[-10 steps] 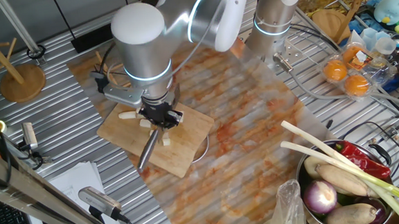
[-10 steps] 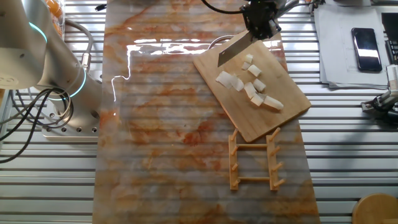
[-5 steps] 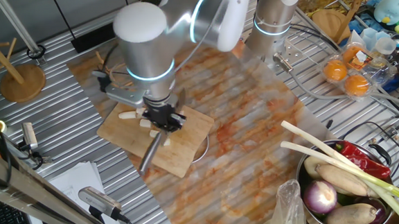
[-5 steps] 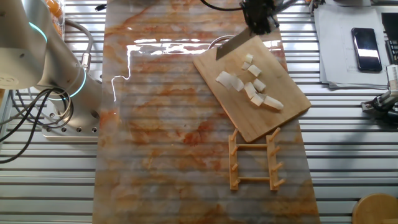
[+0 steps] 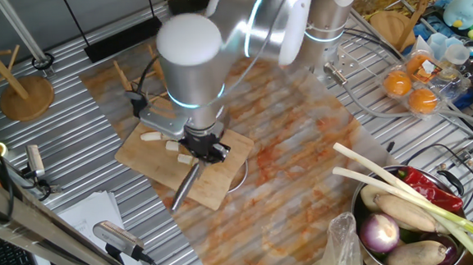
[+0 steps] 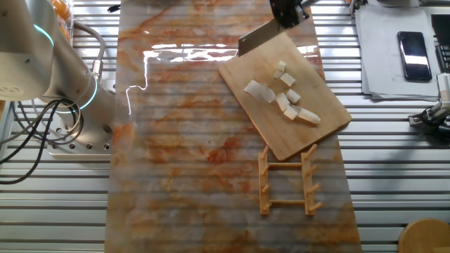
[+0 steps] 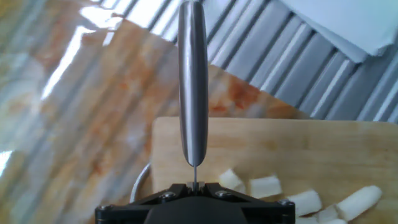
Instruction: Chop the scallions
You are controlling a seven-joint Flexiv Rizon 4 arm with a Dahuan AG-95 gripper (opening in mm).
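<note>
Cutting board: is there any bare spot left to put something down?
The cutting board is bare near the wooden rack. The scallion chunks crowd its middle. The knife, held by the gripper, hangs over the far corner.

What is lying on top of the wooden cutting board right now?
Several short pale scallion pieces lie scattered on the cutting board. The knife, gripped in the hand, hangs over the board's far corner. A round object shows under the board; most of it is covered.
</note>
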